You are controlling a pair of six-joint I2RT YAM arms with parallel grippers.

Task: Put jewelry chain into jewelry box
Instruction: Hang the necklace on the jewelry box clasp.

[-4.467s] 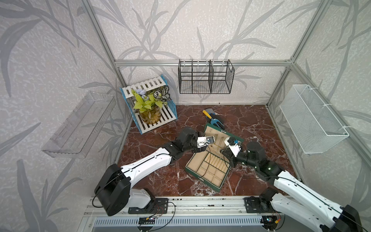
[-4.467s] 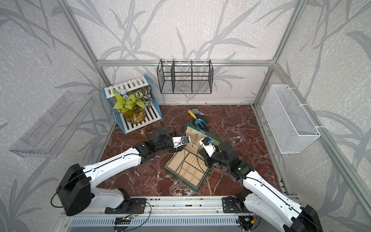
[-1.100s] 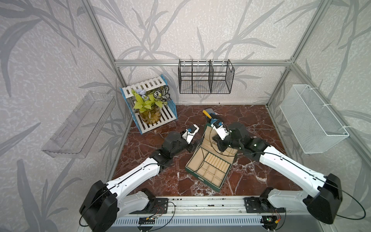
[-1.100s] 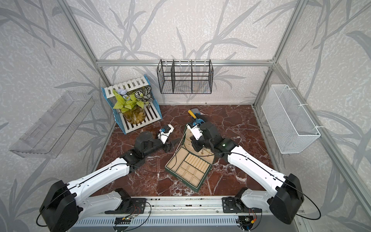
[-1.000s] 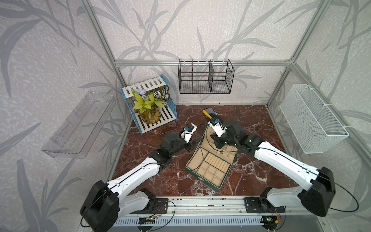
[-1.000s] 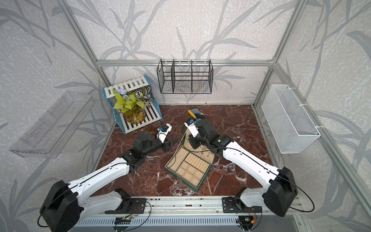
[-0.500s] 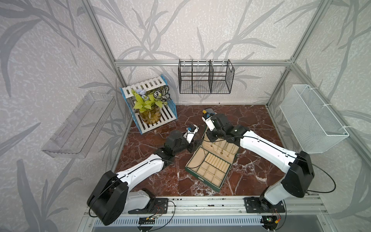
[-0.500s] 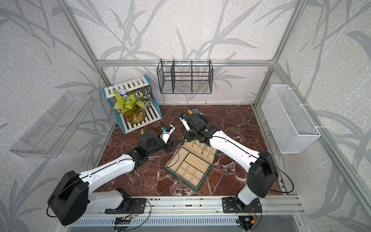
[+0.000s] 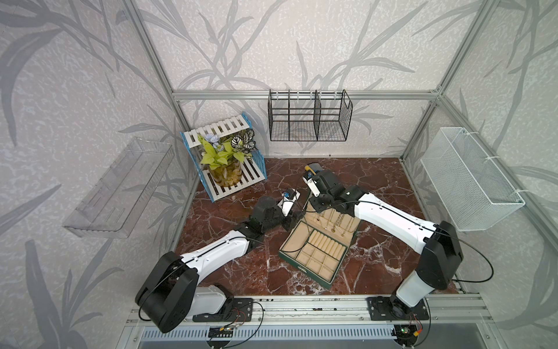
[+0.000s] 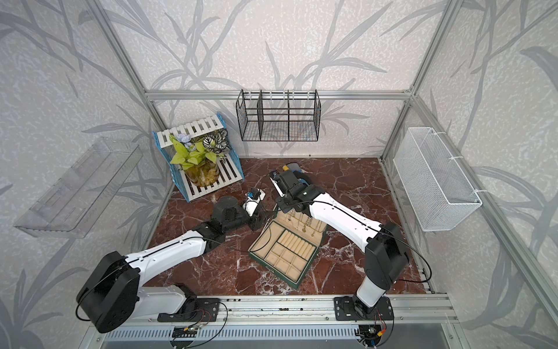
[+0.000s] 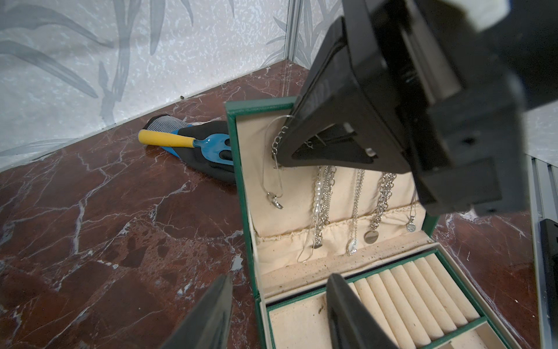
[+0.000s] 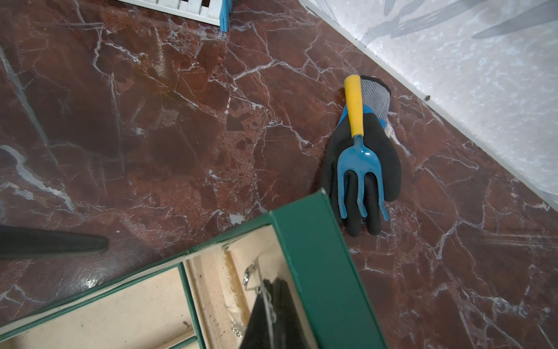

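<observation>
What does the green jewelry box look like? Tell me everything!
The jewelry box is dark green outside and cream velvet inside. It sits open on the red marble floor, lid standing up. Silvery chains hang inside the lid. Its base has ring rolls and small square compartments. The right hand, shut on a thin chain, is at the lid's top.

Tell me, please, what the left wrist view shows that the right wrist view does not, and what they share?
Only the left wrist view shows the row of necklaces hanging inside the lid, the ring rolls, the left hand with its jaws apart near the box, and the right hand shut on a thin chain at the lid's top.

Only the right wrist view shows the corner of the slatted white stand.

Both show the green jewelry box, the garden fork lying on a glove, and the marble floor.
</observation>
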